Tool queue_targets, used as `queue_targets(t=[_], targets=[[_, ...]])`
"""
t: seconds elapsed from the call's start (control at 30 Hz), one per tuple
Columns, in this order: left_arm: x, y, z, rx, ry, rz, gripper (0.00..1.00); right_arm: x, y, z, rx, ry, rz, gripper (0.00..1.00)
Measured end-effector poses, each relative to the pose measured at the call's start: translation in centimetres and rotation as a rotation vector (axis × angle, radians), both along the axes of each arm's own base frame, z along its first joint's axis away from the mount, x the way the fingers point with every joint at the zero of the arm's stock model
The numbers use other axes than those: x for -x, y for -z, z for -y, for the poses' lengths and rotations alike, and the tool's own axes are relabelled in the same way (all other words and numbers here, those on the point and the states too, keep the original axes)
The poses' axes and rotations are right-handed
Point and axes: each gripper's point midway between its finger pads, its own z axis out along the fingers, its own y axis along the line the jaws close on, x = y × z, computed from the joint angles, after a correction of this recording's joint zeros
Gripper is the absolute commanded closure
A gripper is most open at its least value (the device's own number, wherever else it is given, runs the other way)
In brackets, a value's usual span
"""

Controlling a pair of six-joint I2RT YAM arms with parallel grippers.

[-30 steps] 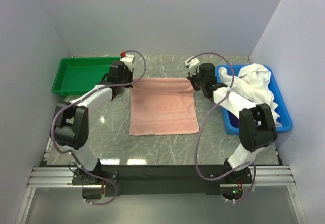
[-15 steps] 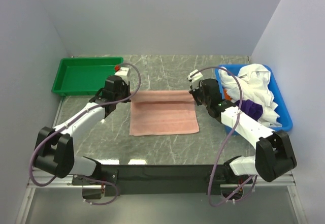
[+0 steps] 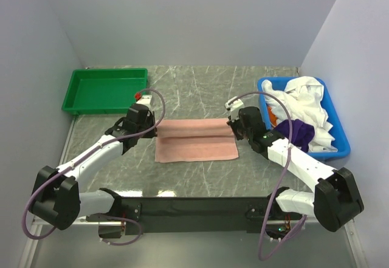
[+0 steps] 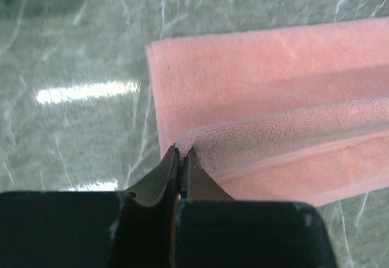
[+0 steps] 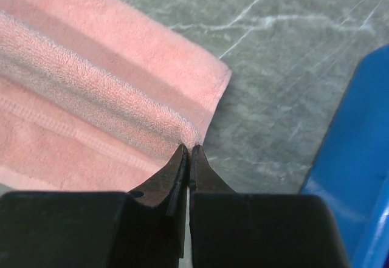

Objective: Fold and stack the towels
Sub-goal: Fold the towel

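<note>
A salmon-pink towel (image 3: 196,139) lies mid-table, its far edge lifted and carried over towards the near edge. My left gripper (image 3: 152,130) is shut on the towel's left corner (image 4: 182,148). My right gripper (image 3: 236,129) is shut on the towel's right corner (image 5: 189,143). The raised fold (image 4: 292,125) runs between the two grippers, above the flat lower layer (image 5: 67,152). More towels, white (image 3: 307,101), purple (image 3: 296,132) and a bit of orange (image 3: 271,120), sit heaped in the blue bin (image 3: 340,148).
A green tray (image 3: 103,90) stands at the back left of the marble table (image 3: 194,177). The blue bin's wall (image 5: 364,158) is close on the right of my right gripper. Grey walls close in the table on three sides.
Both grippers have pulled the pink towel's far edge towards the near side, so the towel looks shorter front to back. Both arms have drawn back.
</note>
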Motion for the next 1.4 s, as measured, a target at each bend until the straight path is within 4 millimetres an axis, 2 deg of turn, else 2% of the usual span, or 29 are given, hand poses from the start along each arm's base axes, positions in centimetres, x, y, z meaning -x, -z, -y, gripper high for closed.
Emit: queue_targets(t=[0.27, 0.43, 0.73, 0.87, 1.13, 1.27, 1.4], targets=[[2.2, 2.1, 0.0, -0.001, -0.046, -0.096, 0.99, 2.1, 2.0, -0.4, 0.021, 0.005, -0.078, 1.0], [3.5, 2.9, -0.3, 0.025, -0.078, -0.131, 0.99, 2.7, 2.1, -0.6, 0.004, 0.016, -0.092, 1.0], [4.1, 3.5, 0.0, 0.071, -0.114, -0.171, 0.99, 3.5, 2.7, -0.4, 0.001, 0.041, -0.127, 1.0], [4.6, 4.2, 0.0, 0.082, -0.131, -0.196, 0.99, 3.7, 3.8, -0.4, 0.011, 0.049, -0.164, 1.0], [5.5, 8.1, 0.1, 0.047, -0.161, -0.333, 0.99, 4.3, 6.9, -0.4, 0.073, 0.049, -0.279, 1.0], [5.2, 8.8, 0.1, 0.026, -0.173, -0.364, 0.99, 4.0, 7.8, -0.5, 0.102, 0.054, -0.315, 1.0], [3.8, 8.8, 0.2, -0.014, -0.184, -0.37, 0.99, 3.6, 8.8, -0.6, 0.133, 0.06, -0.346, 1.0]])
